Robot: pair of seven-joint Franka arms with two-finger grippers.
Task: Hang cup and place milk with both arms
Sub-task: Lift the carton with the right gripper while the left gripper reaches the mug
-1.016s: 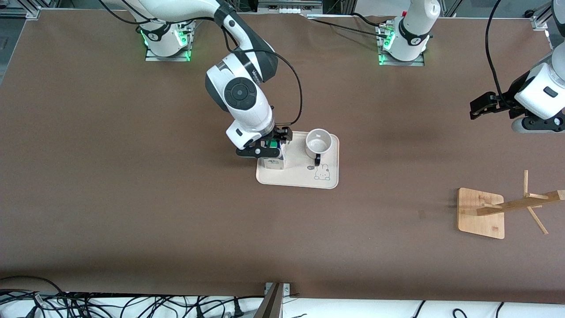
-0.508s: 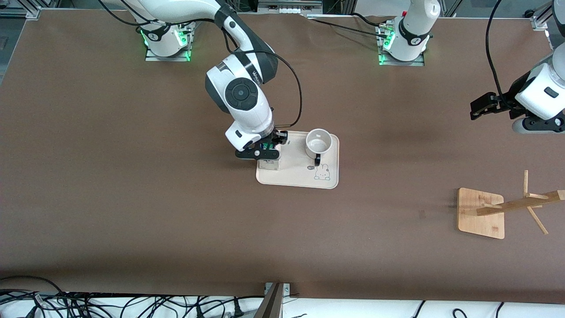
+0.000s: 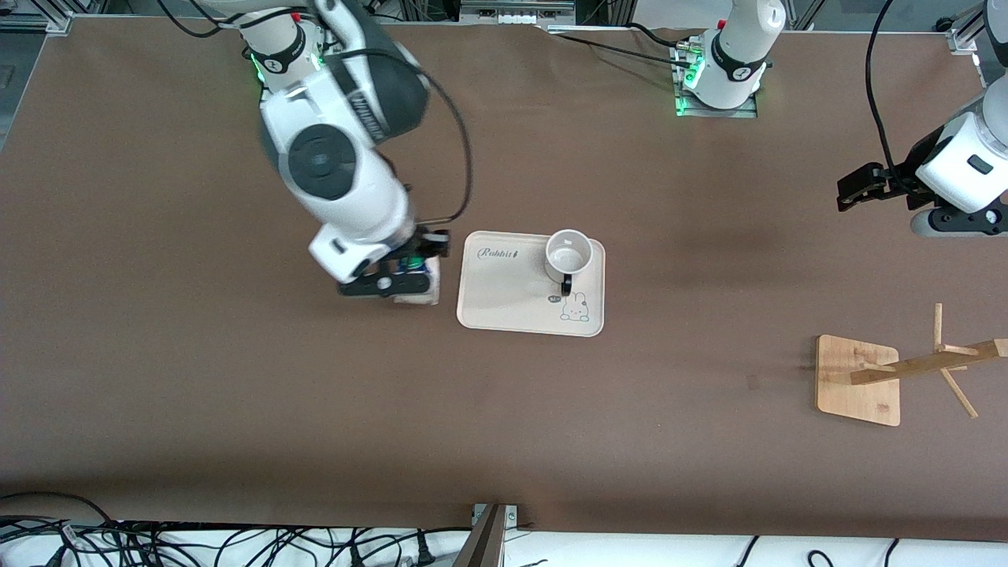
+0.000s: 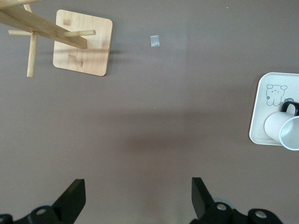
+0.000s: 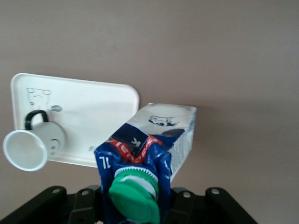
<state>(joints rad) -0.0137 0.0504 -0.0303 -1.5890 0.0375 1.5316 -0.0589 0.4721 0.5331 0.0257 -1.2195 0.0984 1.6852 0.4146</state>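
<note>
One cup (image 3: 568,253), one milk carton (image 3: 416,282), one tray (image 3: 504,303), one wooden rack (image 3: 858,380), two arms.

Cup upright on tray, at corner toward left arm's end, handle toward front camera.

Milk carton off tray, tilted, gripped at top in right hand (image 3: 398,272), over bare desk (image 3: 236,394) just beside tray, toward right arm's end.

Left hand (image 4: 135,198) wide open, empty, waiting above desk near rack.

Desk brown, matte. Cables (image 3: 157,543) along its front edge.

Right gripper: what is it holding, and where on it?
The right gripper holds the milk by its gable top, near the green cap. The left gripper holds nothing.
</note>
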